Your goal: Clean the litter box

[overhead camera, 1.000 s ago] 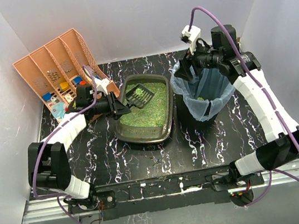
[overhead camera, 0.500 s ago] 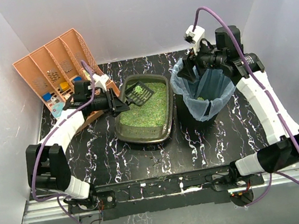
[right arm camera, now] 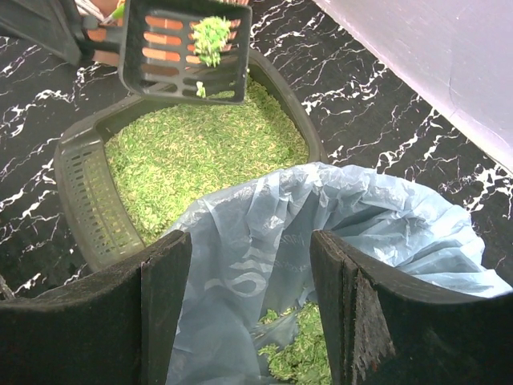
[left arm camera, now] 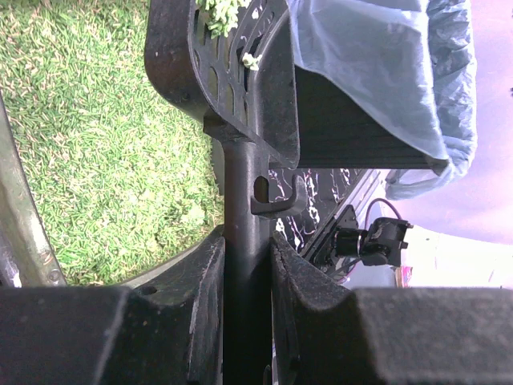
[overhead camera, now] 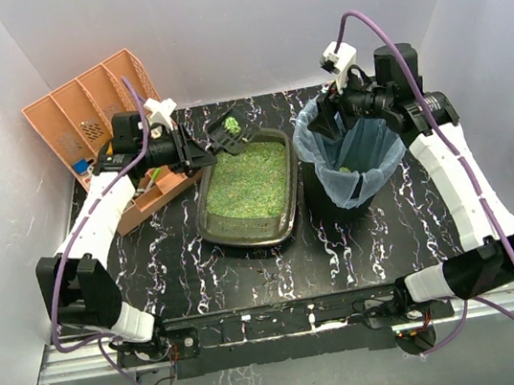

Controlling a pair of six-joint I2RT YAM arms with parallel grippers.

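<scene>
Rising since earlier, scoop (overhead camera: pixel 228 131), clamped in left gripper (overhead camera: pixel 198 151), hangs above box (overhead camera: pixel 205 215) far rim; right gripper (right arm camera: pixel 250 265) jaws stand apart.

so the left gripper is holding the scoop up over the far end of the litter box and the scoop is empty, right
Not quite. The scoop isn't empty: it carries a clump of green litter, as the right wrist view shows. The rest is right: the left gripper is holding it up over the far end of the litter box.
</scene>
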